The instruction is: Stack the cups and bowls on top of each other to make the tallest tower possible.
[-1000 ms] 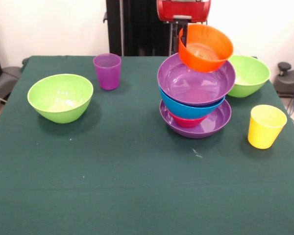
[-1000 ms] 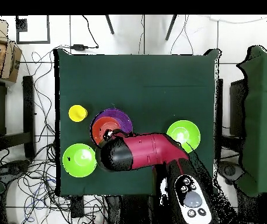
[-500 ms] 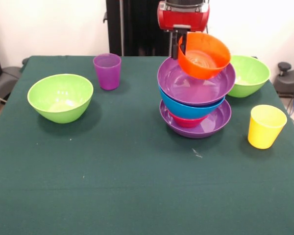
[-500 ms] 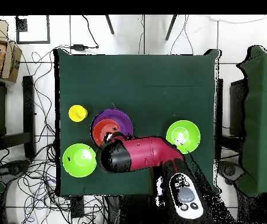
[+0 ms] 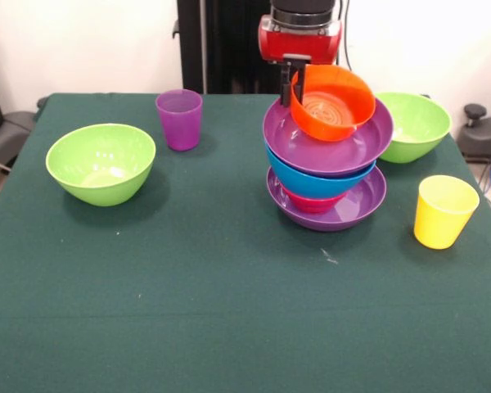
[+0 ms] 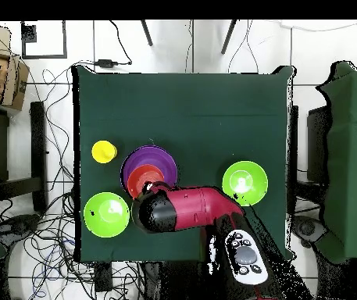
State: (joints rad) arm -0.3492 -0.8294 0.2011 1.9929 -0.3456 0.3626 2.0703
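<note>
Orange bowl tilted over the top of the tower

The orange bowl (image 5: 332, 102) is held tipped toward the camera over the upper purple bowl (image 5: 327, 141), which tops the tower (image 5: 326, 176) of blue, red-pink and a wide purple base. The gripper (image 5: 295, 84) pinches the orange bowl's rim, one finger inside, one outside. A lime green bowl (image 5: 415, 126) and the yellow cup (image 5: 444, 211) stand near; the purple cup (image 5: 179, 119) and the other lime green bowl (image 5: 101, 163) are well apart on the table (image 5: 213, 311)

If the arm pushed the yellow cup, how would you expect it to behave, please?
The yellow cup is taller than its narrow base, so it probably tips rather than slides. It looks like thin plastic, so likely light. On its side, it might roll.
</note>
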